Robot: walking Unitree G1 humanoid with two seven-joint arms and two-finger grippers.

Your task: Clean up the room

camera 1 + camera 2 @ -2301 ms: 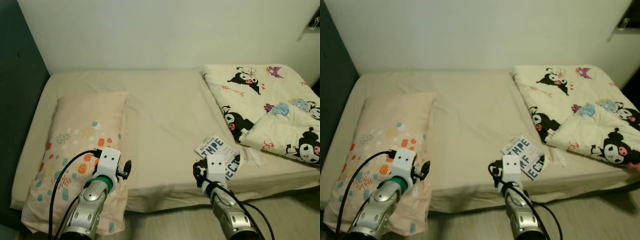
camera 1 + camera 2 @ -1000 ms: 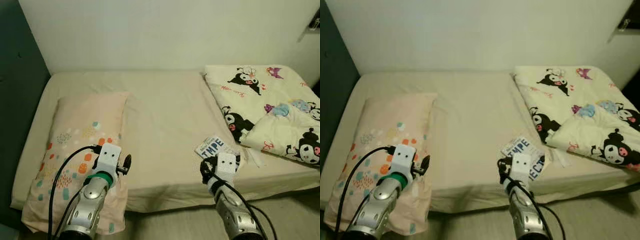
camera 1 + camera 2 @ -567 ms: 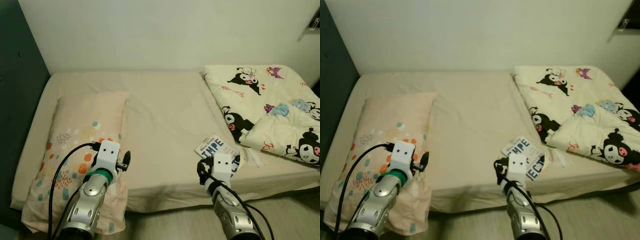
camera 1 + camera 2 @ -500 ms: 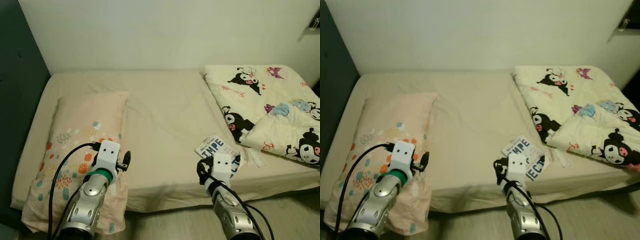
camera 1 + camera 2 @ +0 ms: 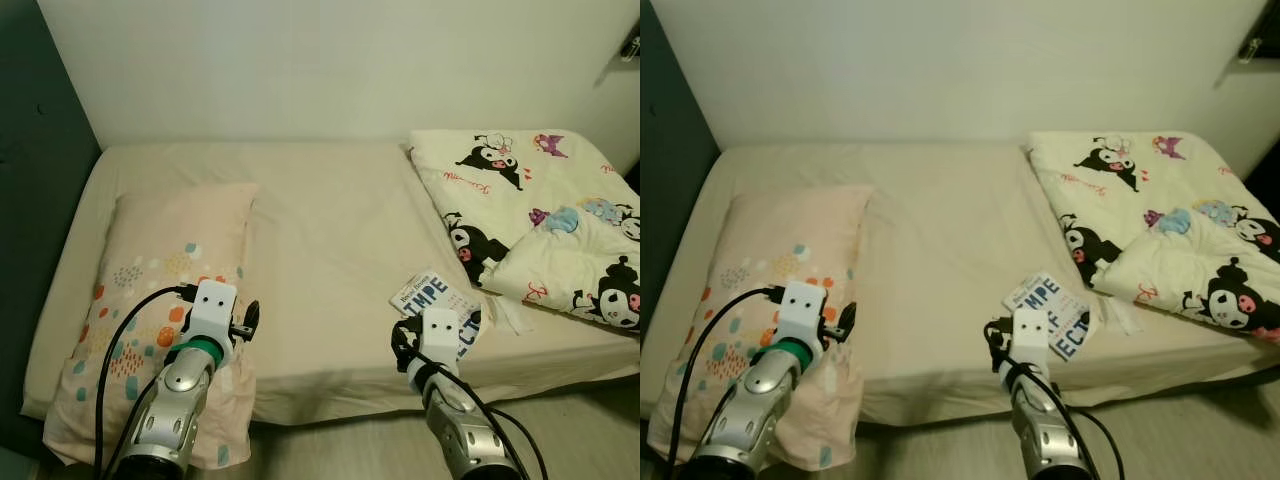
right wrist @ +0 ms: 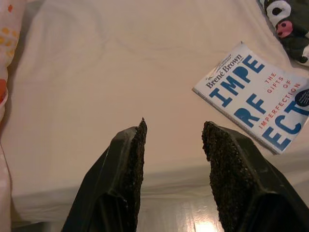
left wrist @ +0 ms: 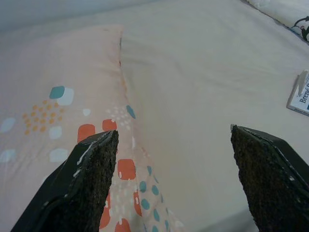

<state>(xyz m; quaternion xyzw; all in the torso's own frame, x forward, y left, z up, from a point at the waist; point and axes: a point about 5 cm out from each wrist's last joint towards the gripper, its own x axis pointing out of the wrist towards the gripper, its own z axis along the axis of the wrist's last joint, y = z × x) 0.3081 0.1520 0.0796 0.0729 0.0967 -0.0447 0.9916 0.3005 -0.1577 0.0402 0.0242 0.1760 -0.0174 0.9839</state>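
A white book [image 5: 437, 298] with big blue letters lies flat near the bed's front edge, beside a cartoon-print quilt [image 5: 540, 200]. My right gripper [image 6: 174, 124] hovers open over the bare sheet just left of the book [image 6: 256, 104], with nothing between its fingers. On the left side of the bed lies a pink pillow [image 5: 165, 255] with coloured dots. My left gripper [image 7: 174, 133] is spread wide open above the pillow's [image 7: 53, 92] right edge, holding nothing.
The beige sheet [image 5: 330, 220] covers the whole mattress, with open room in the middle. A pale wall runs behind the bed, and a dark panel [image 5: 30, 190] stands along its left side. A strip of floor [image 5: 340, 450] shows below the front edge.
My right arm swung slightly right toward the book, then back left. My left arm rose a little over the pillow. Book, pillow and quilt have not moved.
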